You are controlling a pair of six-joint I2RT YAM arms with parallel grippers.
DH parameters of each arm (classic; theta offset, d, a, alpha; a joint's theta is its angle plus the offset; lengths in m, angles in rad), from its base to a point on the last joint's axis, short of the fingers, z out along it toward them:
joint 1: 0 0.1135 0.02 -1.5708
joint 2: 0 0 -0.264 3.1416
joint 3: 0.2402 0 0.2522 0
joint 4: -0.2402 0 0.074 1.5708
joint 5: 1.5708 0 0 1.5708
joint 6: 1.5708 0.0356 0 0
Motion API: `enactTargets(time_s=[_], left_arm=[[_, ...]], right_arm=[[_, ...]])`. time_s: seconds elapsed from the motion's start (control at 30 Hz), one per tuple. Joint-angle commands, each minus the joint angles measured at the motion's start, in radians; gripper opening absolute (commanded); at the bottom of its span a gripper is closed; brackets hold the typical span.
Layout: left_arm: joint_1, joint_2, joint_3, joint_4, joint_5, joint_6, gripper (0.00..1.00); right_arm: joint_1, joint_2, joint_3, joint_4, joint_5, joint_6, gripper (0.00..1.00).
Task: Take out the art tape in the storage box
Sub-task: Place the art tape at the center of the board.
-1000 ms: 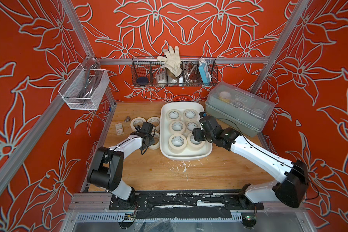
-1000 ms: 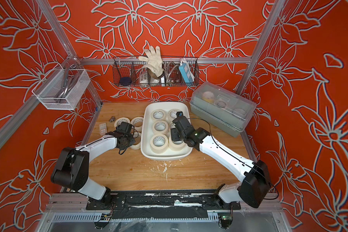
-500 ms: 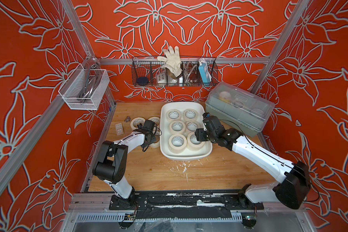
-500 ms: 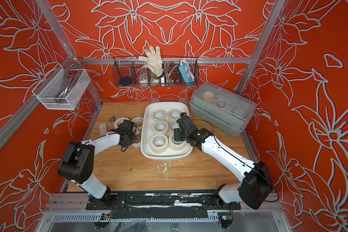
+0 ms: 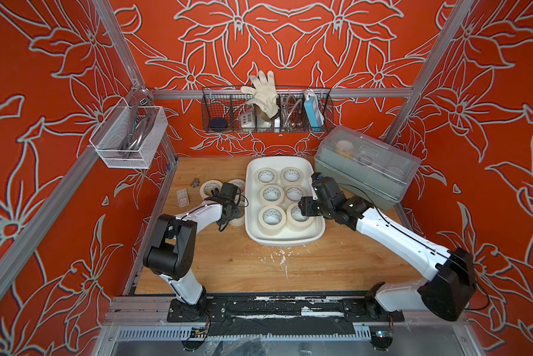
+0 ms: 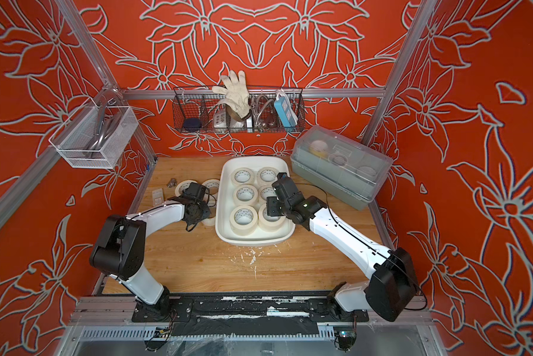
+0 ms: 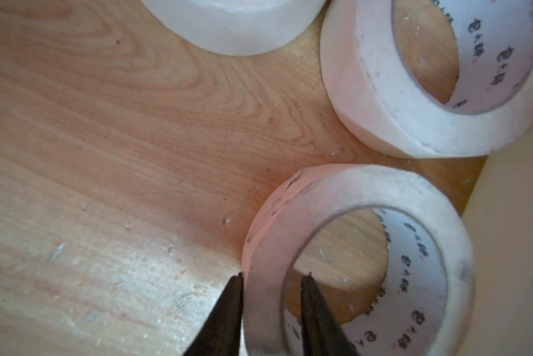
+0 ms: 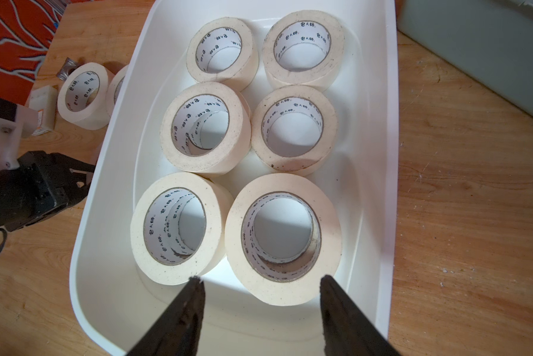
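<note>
Left wrist view: the left gripper (image 7: pixel 272 277) is seen astride the wall of one art tape roll (image 7: pixel 351 191) lying on the wooden table (image 7: pixel 105 154); whether it is pinched cannot be told. More art tape (image 8: pixel 234 234) is stacked in the storage box (image 8: pixel 379 123), above which the right gripper (image 8: pixel 260 279) is held spread and empty.

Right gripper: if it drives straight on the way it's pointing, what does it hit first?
Most likely the nearest art tape stack in the storage box: the right gripper aims its open jaws at that stack's near edge. Depth is unclear, though.
</note>
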State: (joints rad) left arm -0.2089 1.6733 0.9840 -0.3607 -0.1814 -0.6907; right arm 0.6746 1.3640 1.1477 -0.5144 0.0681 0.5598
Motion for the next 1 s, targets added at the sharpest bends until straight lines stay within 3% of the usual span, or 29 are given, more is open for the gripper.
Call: enactTargets(time_s=[0.0,0.1,0.33,0.73,0.97], left_arm=[[-0.001,-0.029,0.032,-0.015,-0.012,0.019,0.37],[-0.001,-0.054,0.042,-0.038,-0.027,0.035,0.39],[-0.002,-0.147,0.068,-0.094,-0.075,0.059,0.63],[-0.003,-0.343,0.077,-0.085,-0.085,0.054,0.97],[-0.007,-0.403,0.112,-0.077,-0.036,0.052,0.99]], right_arm=[[-0.006,0.002,0.011,0.011,-0.014,0.005,0.63],[-0.008,0.011,0.022,0.013,-0.019,0.005,0.63],[-0.007,0.040,0.048,0.030,-0.035,0.002,0.63],[-0.007,0.159,0.158,0.048,-0.066,-0.030,0.63],[-0.007,0.253,0.247,0.060,-0.085,-0.049,0.64]])
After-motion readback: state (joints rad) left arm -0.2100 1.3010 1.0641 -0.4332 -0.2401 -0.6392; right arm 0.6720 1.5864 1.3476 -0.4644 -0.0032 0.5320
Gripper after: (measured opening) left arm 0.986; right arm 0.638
